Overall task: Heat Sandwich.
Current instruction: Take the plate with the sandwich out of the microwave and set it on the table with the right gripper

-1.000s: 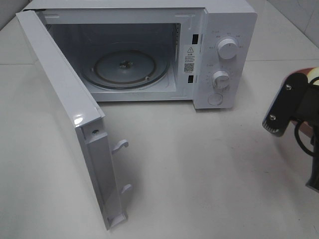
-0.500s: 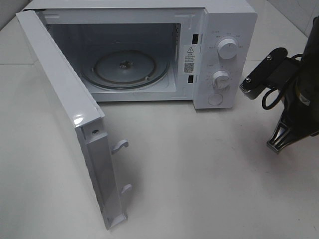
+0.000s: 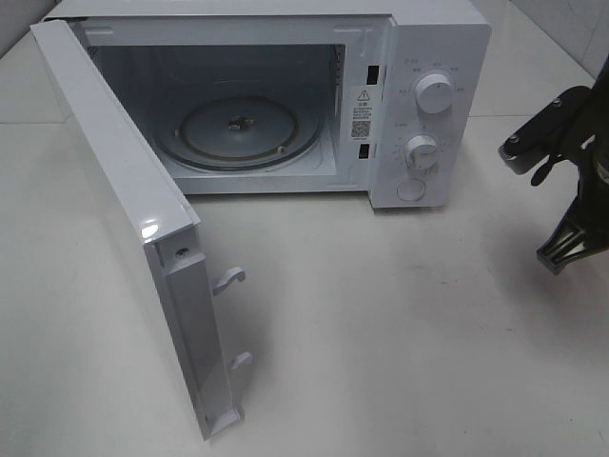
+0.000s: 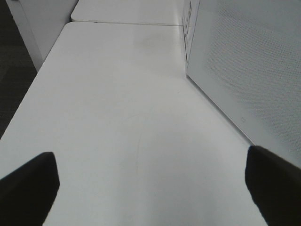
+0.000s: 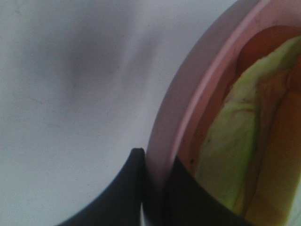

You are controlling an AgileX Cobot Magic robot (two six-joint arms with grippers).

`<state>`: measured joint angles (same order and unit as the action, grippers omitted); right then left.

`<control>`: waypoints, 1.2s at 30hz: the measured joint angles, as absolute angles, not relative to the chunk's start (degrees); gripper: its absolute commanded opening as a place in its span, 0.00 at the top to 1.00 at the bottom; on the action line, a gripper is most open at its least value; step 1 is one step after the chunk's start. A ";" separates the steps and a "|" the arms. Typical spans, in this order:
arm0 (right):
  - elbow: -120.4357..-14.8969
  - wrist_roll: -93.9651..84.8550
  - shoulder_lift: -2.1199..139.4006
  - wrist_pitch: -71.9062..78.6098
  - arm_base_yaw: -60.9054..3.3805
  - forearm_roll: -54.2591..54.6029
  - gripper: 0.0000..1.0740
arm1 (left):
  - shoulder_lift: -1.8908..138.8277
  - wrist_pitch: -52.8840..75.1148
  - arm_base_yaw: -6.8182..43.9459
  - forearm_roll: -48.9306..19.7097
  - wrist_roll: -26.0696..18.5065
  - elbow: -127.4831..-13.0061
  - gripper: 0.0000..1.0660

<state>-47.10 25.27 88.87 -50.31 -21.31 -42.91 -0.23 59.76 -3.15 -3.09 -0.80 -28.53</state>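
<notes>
Presently catalogued: one white microwave [image 3: 285,95], standing at the back of the table [image 3: 400,333], its door [image 3: 124,219] swung fully open toward the camera and its glass turntable [image 3: 240,131] bare. Sandwich [image 5: 244,141]: seen only in the right wrist view, lying in a pink plate [image 5: 188,108]; pale bread and yellowish-orange filling visible, outline cut off by the frame edge. Its long axis appears to run roughly along the plate's rim beside the jaws, but which way it points relative to the microwave cannot be told, as plate and sandwich are out of the high view. Right gripper [image 5: 155,188]: jaws nearly closed, pinching the plate's rim, one finger outside and one inside; arm at the right edge of the high view, well apart from the oven opening. Left gripper [image 4: 150,188]: jaws spread wide, holding nothing, hanging over bare table beside the outer face of the open door. Progress, as judged: door already open, plate gripped; carrying the plate to the turntable, releasing, closing the door and setting the dials [image 3: 433,93] all remain.
</notes>
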 measured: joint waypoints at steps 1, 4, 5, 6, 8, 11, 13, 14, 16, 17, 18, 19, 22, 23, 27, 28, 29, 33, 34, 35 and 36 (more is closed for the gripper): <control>-47.10 25.50 88.87 -50.19 -20.51 -42.91 0.99 | -0.23 59.76 -3.15 -3.09 -0.80 -28.53 0.05; -47.10 25.73 88.87 -49.68 -18.45 -43.09 0.99 | -0.23 59.76 -3.15 -3.09 -0.80 -28.53 0.05; -47.10 26.07 88.87 -49.39 -17.82 -43.32 0.99 | -0.23 59.76 -3.15 -3.09 -0.80 -28.53 0.05; -47.10 26.70 88.87 -49.16 -17.25 -43.66 0.99 | -0.23 59.76 -3.15 -3.09 -0.80 -28.53 0.05; -47.10 28.53 88.87 -48.70 -15.87 -44.63 0.99 | -0.23 59.76 -3.15 -3.09 -0.80 -28.53 0.05; -47.10 30.02 89.21 -48.24 -14.73 -45.15 0.99 | -0.23 59.76 -3.15 -3.09 -0.80 -28.53 0.05; -47.10 30.25 89.95 -47.90 -14.15 -45.61 0.99 | -0.23 59.76 -3.15 -3.09 -0.80 -28.53 0.05; -47.10 30.25 89.95 -47.90 -14.15 -45.61 0.99 | -0.23 59.76 -3.15 -3.09 -0.80 -28.53 0.05; -47.10 30.71 91.73 -47.78 -13.75 -46.07 0.99 | -0.23 59.76 -3.15 -3.09 -0.80 -28.53 0.05; -47.10 31.05 92.48 -47.67 -13.69 -46.07 0.99 | -0.23 59.76 -3.15 -3.09 -0.80 -28.53 0.05; -47.10 31.05 92.48 -47.67 -13.69 -46.07 0.99 | -0.23 59.76 -3.15 -3.09 -0.80 -28.53 0.05; -47.10 31.28 92.99 -47.50 -13.64 -46.07 0.99 | -0.23 59.76 -3.15 -3.09 -0.80 -28.53 0.05; -47.15 32.77 95.57 -45.95 -13.64 -46.07 0.99 | -0.23 59.76 -3.15 -3.09 -0.80 -28.53 0.05; -47.15 32.77 95.57 -45.95 -13.64 -46.07 0.99 | -0.23 59.76 -3.15 -3.09 -0.80 -28.53 0.05; -47.15 34.61 98.49 -44.52 -13.64 -46.93 0.99 | -0.23 59.76 -3.15 -3.09 -0.80 -28.53 0.05; -47.15 34.61 98.49 -44.52 -13.64 -46.93 0.99 | -0.23 59.76 -3.15 -3.09 -0.80 -28.53 0.05; -47.15 34.89 99.41 -44.35 -13.64 -47.10 0.99 | -0.23 59.76 -3.15 -3.09 -0.80 -28.53 0.05; -47.15 35.98 100.55 -43.66 -13.64 -47.33 0.99 | -0.23 59.76 -3.15 -3.09 -0.80 -28.53 0.05; -47.15 36.33 101.18 -43.09 -13.64 -47.50 0.99 | -0.23 59.76 -3.15 -3.09 -0.80 -28.53 0.05; -47.21 36.67 101.59 -42.91 -13.64 -47.73 0.99 | -0.23 59.76 -3.15 -3.09 -0.80 -28.53 0.05; -47.21 37.13 101.99 -42.86 -13.64 -47.90 0.99 | -0.23 59.76 -3.15 -3.09 -0.80 -28.53 0.05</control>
